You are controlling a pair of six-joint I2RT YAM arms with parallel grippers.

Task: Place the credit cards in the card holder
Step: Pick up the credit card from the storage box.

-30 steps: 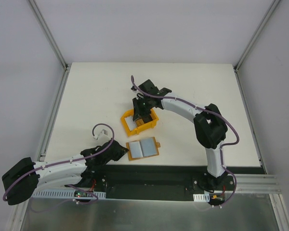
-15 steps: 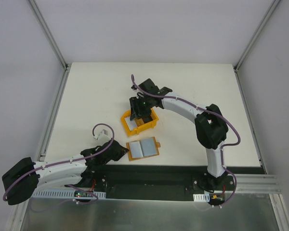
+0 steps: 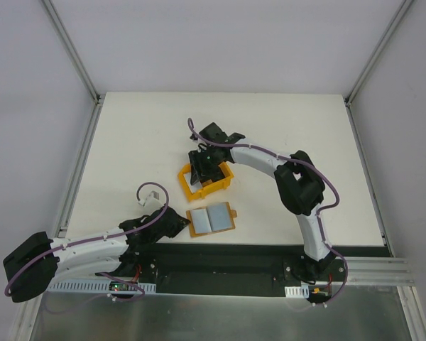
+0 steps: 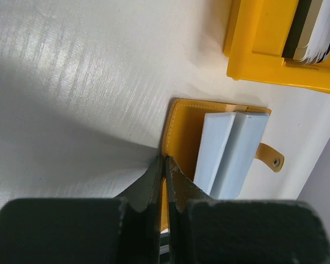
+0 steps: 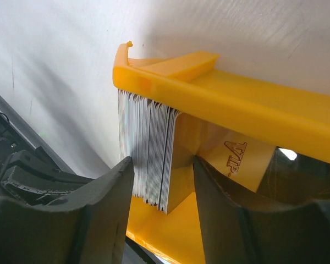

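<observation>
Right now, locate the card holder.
Top view: the card holder lies open near the table's front edge, below the yellow bin, beside the left gripper.

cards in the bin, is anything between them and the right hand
Nothing visible. The right hand is open, its fingers straddling the cards, which stand on edge at one end of the bin.

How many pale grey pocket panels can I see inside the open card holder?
2. The left panel and the right panel lie side by side in the card holder. None looks hidden.
</observation>
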